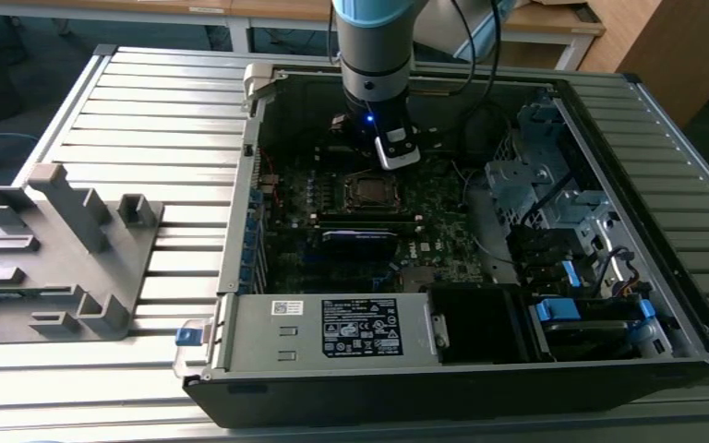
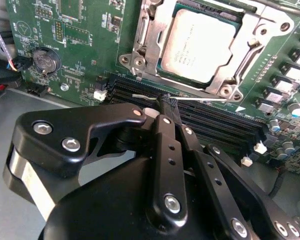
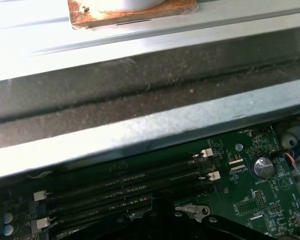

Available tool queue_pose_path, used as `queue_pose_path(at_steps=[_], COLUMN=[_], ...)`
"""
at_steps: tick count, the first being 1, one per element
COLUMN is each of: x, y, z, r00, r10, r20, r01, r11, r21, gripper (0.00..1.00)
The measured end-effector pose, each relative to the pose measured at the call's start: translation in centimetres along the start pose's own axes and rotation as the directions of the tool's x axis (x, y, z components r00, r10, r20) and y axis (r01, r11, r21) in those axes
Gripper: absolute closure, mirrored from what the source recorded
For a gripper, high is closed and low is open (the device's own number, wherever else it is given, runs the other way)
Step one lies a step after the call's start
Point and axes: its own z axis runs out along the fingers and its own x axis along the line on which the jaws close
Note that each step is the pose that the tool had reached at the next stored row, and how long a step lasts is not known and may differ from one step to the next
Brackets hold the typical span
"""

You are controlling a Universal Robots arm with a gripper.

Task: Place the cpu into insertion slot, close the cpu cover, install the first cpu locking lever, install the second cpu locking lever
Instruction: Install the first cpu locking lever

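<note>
Your fingers (image 2: pixel 166 131) are drawn narrow, their tips pinched onto the thin silver locking lever (image 2: pixel 200 98). The lever lies across the near edge of the long black memory slots (image 2: pixel 215 120).

Just past the tips, the cpu (image 2: pixel 197 45) lies flat in its socket. The cpu cover (image 2: pixel 142 37) is down over its edges, and the pale chip shows through the cut-out middle.

In the exterior view, the insertion slot (image 1: pixel 347 190) sits at about 7 o'clock from your fingers (image 1: pixel 394 152), close by on the green motherboard (image 1: pixel 441 231). The arm (image 1: pixel 373 46) comes down into the open computer case (image 1: pixel 650 111) from 12 o'clock.

A round coin battery (image 2: pixel 44 60) sits on the board, well apart from the socket.

The case rests on the slatted bench (image 1: pixel 145 111). A grey plastic fixture (image 1: pixel 59 249) stands at 9 o'clock from the case.
</note>
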Motion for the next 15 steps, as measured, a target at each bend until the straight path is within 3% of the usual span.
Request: queue_pose_path(at_steps=[15], x=[0.11], y=[0.09], z=[0.33], r00=[0.9999], r10=[0.014], r20=[0.0071], r01=[-0.014], r11=[0.9999], r21=[0.0003], gripper=[0.89])
